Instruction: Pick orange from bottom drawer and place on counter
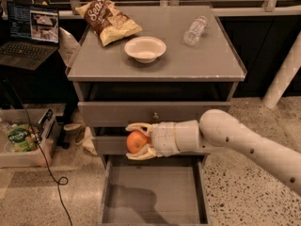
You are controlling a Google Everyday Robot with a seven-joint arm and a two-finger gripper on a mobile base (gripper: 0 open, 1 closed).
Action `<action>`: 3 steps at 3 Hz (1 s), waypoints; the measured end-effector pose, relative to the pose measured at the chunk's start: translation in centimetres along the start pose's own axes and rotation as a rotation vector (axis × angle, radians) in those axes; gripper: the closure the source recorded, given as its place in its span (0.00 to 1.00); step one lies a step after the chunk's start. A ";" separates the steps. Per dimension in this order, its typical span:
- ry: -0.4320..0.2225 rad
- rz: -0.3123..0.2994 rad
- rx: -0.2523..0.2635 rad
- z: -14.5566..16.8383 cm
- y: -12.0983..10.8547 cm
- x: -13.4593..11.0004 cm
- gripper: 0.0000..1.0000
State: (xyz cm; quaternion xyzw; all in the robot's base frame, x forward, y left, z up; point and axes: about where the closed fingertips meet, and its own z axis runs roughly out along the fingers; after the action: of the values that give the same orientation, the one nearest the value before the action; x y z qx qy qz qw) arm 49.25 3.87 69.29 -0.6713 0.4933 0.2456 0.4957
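Note:
My gripper [137, 141] is shut on the orange [136, 141], a small round fruit held between the two pale fingers. It hangs in front of the middle drawer's face, above the open bottom drawer [153, 197], whose flat grey floor is bare. The arm reaches in from the right. The counter [188, 60] is the grey top of the cabinet, well above the gripper.
On the counter stand a white bowl [145, 49], a chip bag [107, 19] at the back left and a clear plastic bottle [194, 30] at the back right. A laptop [28, 34] sits to the left, and a bin with packets [21, 142] on the floor.

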 end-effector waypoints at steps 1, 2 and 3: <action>0.044 -0.112 0.033 -1.5 -2.2 -5.2 1.00; 0.044 -0.115 0.036 -1.5 -2.2 -5.3 1.00; 0.055 -0.154 0.079 -3.0 -2.7 -7.8 1.00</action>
State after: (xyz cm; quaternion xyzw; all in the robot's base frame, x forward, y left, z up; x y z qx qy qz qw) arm 48.17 4.51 78.01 -0.6938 0.4630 0.1685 0.5253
